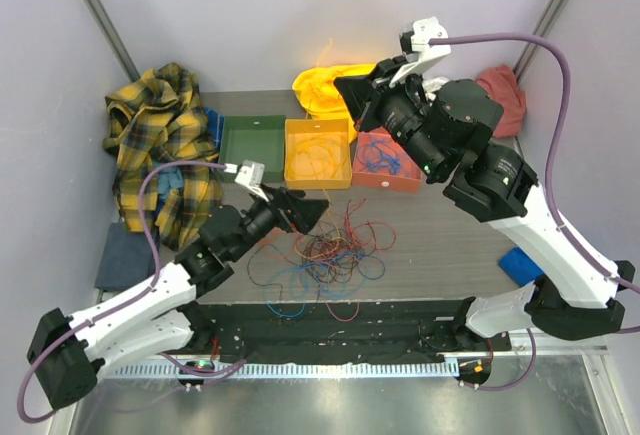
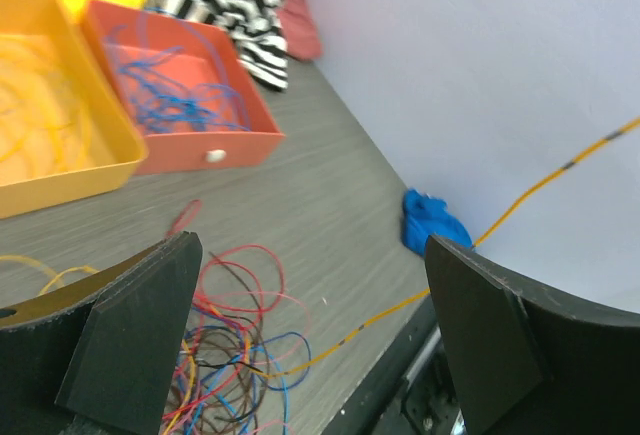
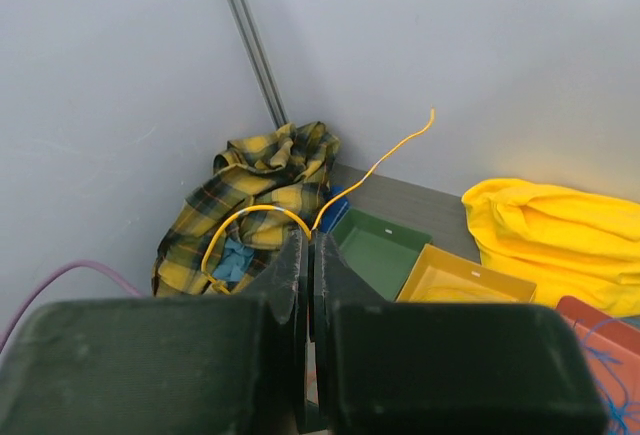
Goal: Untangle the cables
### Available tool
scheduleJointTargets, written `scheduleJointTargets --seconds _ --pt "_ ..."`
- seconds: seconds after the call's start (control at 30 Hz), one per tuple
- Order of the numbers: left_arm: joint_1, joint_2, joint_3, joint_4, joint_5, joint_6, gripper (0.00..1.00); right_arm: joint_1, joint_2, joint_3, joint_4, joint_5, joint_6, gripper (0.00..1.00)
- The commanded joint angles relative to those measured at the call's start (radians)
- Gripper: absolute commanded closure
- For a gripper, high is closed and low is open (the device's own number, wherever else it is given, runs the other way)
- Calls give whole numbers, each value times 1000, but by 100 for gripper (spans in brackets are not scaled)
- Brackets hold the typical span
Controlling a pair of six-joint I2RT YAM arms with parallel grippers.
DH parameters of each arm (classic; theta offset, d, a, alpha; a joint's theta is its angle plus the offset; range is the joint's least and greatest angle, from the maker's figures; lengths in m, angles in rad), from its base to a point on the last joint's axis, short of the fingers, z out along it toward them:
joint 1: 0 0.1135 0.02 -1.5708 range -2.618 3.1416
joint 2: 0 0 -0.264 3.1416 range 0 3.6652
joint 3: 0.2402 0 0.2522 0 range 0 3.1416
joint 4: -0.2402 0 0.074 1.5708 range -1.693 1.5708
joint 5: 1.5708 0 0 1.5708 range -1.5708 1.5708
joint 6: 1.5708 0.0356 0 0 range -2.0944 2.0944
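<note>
The cables (image 1: pixel 330 255) lie in a loose tangle of red, blue, brown and orange loops near the table's front edge; the same cables (image 2: pixel 225 345) show low in the left wrist view. My left gripper (image 1: pixel 312 213) hovers well above the tangle's left side, wide open (image 2: pixel 312 245) with nothing between its fingers. A yellow-orange cable (image 2: pixel 400 305) with dark bands leaves the tangle and rises to the right. My right gripper (image 1: pixel 348 87) is high over the trays, shut (image 3: pixel 312 240) on a yellow cable (image 3: pixel 250 211) that loops at its fingertips, the free end curling upward.
Three trays stand in a row at the back: green (image 1: pixel 252 148), yellow (image 1: pixel 318 153) holding yellow wires, orange (image 1: pixel 385 160) holding blue wires. A plaid cloth (image 1: pixel 165 145) lies left, a yellow cloth (image 1: pixel 325 85) and a reddish cloth (image 1: pixel 505 95) behind, a blue rag (image 1: pixel 522 265) right.
</note>
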State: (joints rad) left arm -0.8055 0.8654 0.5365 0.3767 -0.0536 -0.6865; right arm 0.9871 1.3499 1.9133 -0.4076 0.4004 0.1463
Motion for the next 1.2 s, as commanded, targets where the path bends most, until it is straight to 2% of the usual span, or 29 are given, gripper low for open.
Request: scheduleJointTargets --seconds 0.0,0.27,0.47,0.57,0.73,0.87,1.03,1.13,1.17 --pt "-69 21 20 201 18 131 0 7 -64 -45 27 -6 32 99" --pt "-90 -68 -76 252 26 134 0 5 -107 -108 46 -2 36 99" --pt "-89 -314 -200 116 -37 114 0 7 -132 -158 67 -5 42 99" --pt "-90 -379 -222 85 -35 102 0 7 -130 -175 75 -14 53 99" --pt "-93 -264 -173 94 35 120 0 5 -118 -195 98 -54 85 99" --pt "-101 -99 -161 163 17 136 0 5 -107 -192 102 -78 110 99" --pt "-100 6 -119 220 -3 120 0 7 -115 -209 98 -95 128 99" --pt "-101 50 -92 231 0 128 2 5 -126 -226 102 -94 133 99" --pt "-103 64 -73 231 8 133 7 7 -130 -240 104 -94 136 99"
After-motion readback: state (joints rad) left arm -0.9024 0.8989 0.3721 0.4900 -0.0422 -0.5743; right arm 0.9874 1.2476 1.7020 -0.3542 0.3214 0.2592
